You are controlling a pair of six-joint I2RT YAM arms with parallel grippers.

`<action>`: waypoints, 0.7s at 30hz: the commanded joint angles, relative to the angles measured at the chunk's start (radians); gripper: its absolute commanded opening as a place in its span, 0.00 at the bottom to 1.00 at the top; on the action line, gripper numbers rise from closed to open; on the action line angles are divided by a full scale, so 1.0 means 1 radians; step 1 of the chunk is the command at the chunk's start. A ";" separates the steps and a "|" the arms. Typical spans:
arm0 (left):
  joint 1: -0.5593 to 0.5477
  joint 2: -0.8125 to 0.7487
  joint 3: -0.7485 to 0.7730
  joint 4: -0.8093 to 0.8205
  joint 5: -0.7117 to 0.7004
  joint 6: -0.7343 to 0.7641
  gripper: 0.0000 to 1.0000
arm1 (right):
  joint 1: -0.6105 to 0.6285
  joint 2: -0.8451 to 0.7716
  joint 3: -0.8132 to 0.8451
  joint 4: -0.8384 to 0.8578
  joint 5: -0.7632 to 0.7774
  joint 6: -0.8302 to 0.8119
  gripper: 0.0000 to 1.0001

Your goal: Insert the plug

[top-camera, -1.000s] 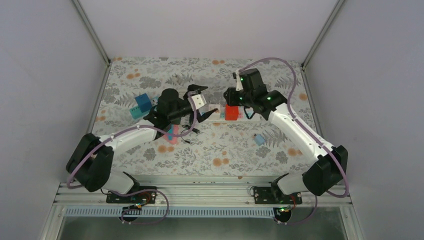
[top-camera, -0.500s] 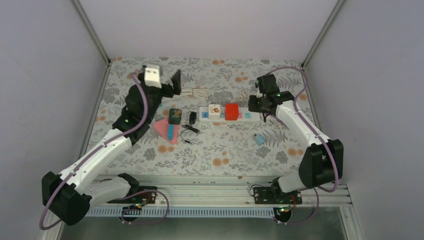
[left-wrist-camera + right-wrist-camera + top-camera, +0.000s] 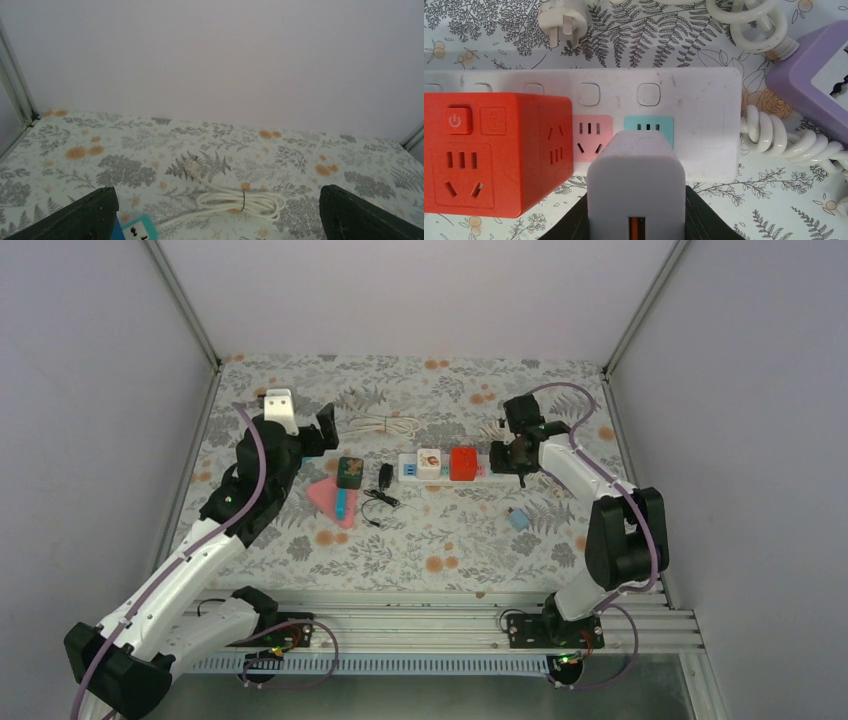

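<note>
From above, one power strip (image 3: 444, 470) lies mid-table and carries two adapters: a white cube adapter (image 3: 428, 462) and a red cube adapter (image 3: 463, 462). The right gripper (image 3: 512, 452) sits at its 3 o'clock end. The left gripper (image 3: 303, 418) hangs at 9 o'clock, spread wide and holding nothing.

The left wrist view shows two dark fingers (image 3: 90, 215) with one coiled white cable (image 3: 240, 202) between them.

In the right wrist view, the right gripper clenches one pale plug (image 3: 635, 185). The plug is at 6 o'clock of the teal socket (image 3: 648, 123), one of the free sockets. The pink socket (image 3: 591, 134) is at the plug's 11 o'clock.
</note>
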 commanded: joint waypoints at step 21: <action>0.005 -0.010 -0.022 0.008 0.033 0.040 1.00 | -0.005 0.114 -0.023 0.031 0.053 -0.047 0.18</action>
